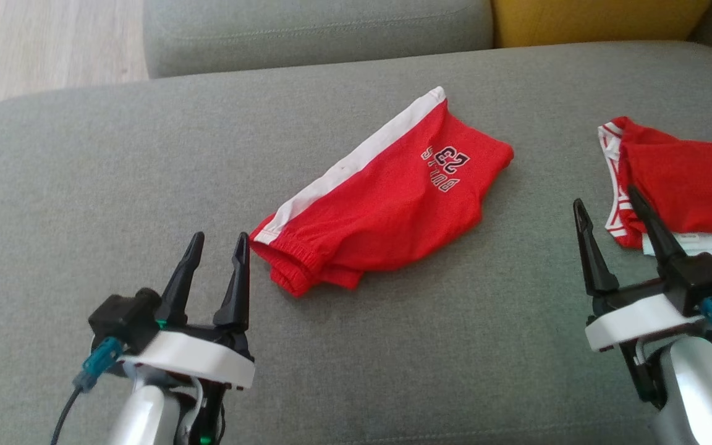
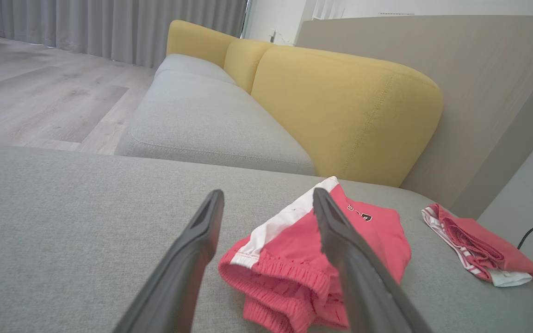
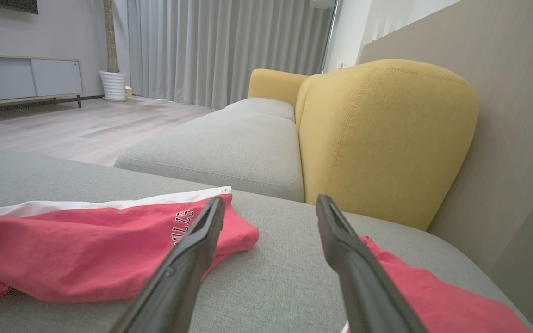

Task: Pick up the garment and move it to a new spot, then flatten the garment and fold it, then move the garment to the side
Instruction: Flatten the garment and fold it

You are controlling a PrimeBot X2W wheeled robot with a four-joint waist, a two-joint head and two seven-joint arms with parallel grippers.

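- Two red garments on the grey sofa seat (image 1: 115, 173): red shorts (image 1: 387, 204) near the middle, a second red piece (image 1: 690, 179) well apart at the right edge.
- Shorts crumpled and roughly doubled over, with a white stripe (image 1: 356, 161) along the far-left side, the elastic waistband (image 1: 294, 259) at the end nearest the left hand, and printed lettering (image 1: 445, 164) toward the far end, upside down in the head view.
- Left hand (image 1: 220, 238) well above the seat at lower left, fingers spread apart, nothing between them; the finger nearer the shorts just beside the waistband corner in the head view, but not touching.
- From the left wrist, waistband seen between and beyond the two spread fingers.
- Right hand (image 1: 606, 196) at lower right, fingers likewise apart and empty, in front of the second red piece, its striped trim (image 1: 610, 154) showing past the fingertips.
- From the right wrist, the far end of the shorts behind one finger, the second piece behind the other.
- Beyond the seat, a yellow back cushion (image 1: 597, 21) and another grey cushion (image 1: 313, 31); pale wood floor (image 1: 41, 43) at upper left.
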